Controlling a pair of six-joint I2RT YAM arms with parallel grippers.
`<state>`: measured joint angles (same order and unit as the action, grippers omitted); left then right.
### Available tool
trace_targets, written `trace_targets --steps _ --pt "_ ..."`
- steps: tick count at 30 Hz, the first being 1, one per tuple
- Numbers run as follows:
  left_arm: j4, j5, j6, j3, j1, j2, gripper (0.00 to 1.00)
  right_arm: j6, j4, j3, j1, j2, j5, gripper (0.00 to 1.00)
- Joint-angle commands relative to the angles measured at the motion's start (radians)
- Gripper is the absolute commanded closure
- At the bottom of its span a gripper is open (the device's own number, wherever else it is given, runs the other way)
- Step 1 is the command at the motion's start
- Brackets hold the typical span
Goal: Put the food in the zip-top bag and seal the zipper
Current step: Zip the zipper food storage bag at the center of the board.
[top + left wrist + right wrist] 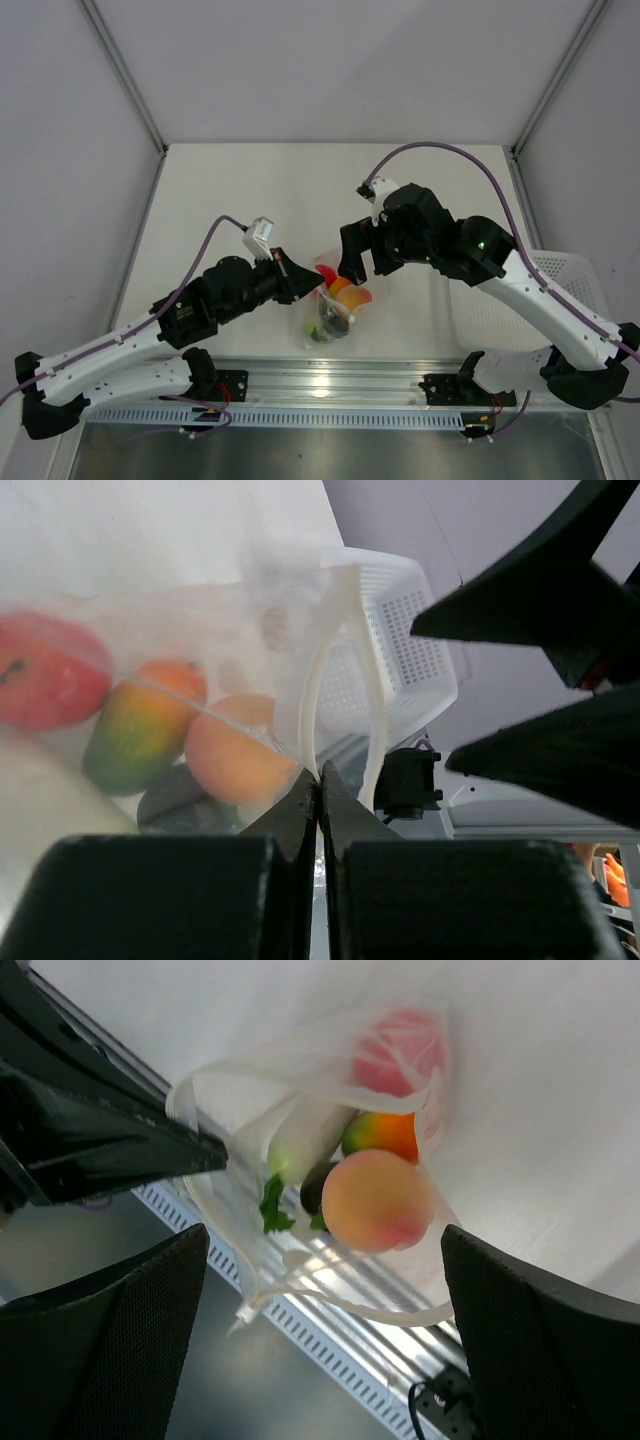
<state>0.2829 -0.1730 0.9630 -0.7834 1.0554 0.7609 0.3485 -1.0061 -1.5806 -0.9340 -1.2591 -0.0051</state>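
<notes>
A clear, crinkly zip-top bag (pixel 318 322) sits toward the 6 o'clock edge of the matte white worktop (pixel 260 190). It holds smooth toy food pieces (pixel 345 292): a red round one (pixel 400 1050), an orange-green one (pixel 380 1132), a peach ball (pixel 375 1200), a white radish (pixel 305 1140) with green leaves, and a small dark piece (pixel 316 1188). At the bag's 10 o'clock, the left gripper (pixel 318 785) pinches the bag with its black fingers at the pale zipper strip (pixel 378 710). The right gripper (pixel 364 264) hovers at the bag's 1 o'clock, fingers spread wide and holding nothing. A white slotted basket (pixel 565 290) lies at 3 o'clock.
</notes>
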Motion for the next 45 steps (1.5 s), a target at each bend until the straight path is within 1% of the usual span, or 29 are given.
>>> trace_targets --steps 1,5,8,12,16,19,20,23,28,33,36,42,45 --pt "-0.090 -0.011 0.020 -0.016 0.005 0.024 0.99 0.093 -0.097 0.034 -0.031 0.053 0.036 0.01" --pt "-0.106 -0.010 0.022 -0.019 0.005 0.047 0.99 0.173 -0.106 0.090 -0.081 0.134 0.068 0.00" --pt "-0.119 -0.008 0.023 -0.020 0.003 0.069 0.99 0.225 -0.123 0.108 -0.117 0.171 0.070 0.07" --pt "-0.129 -0.006 0.025 -0.030 0.005 0.101 0.99 0.271 -0.132 0.126 -0.195 0.188 0.066 0.13" --pt "-0.128 -0.013 0.026 -0.042 0.003 0.120 0.99 0.336 -0.140 0.149 -0.268 0.210 0.093 0.17" --pt "-0.140 -0.016 0.033 -0.040 0.003 0.127 0.99 0.415 -0.095 0.220 -0.313 0.231 0.091 0.26" --pt "-0.145 -0.011 0.034 -0.042 0.003 0.130 0.99 0.446 -0.077 0.235 -0.319 0.234 0.097 0.33" --pt "-0.163 0.009 0.033 -0.043 0.003 0.143 0.99 0.498 -0.062 0.286 -0.338 0.233 0.131 0.47" --pt "-0.179 0.030 0.036 -0.045 0.005 0.155 0.99 0.543 -0.014 0.358 -0.370 0.205 0.180 0.47" --pt "-0.182 0.032 0.036 -0.040 0.005 0.149 0.99 0.550 0.023 0.375 -0.376 0.178 0.241 0.45" --pt "-0.180 0.033 0.034 -0.040 0.003 0.146 0.99 0.550 0.069 0.389 -0.374 0.167 0.251 0.45" --pt "-0.180 0.035 0.034 -0.033 0.005 0.137 0.99 0.558 0.090 0.393 -0.368 0.124 0.309 0.46" --pt "-0.179 0.035 0.036 -0.028 0.005 0.130 0.99 0.570 0.090 0.406 -0.368 0.109 0.335 0.51"
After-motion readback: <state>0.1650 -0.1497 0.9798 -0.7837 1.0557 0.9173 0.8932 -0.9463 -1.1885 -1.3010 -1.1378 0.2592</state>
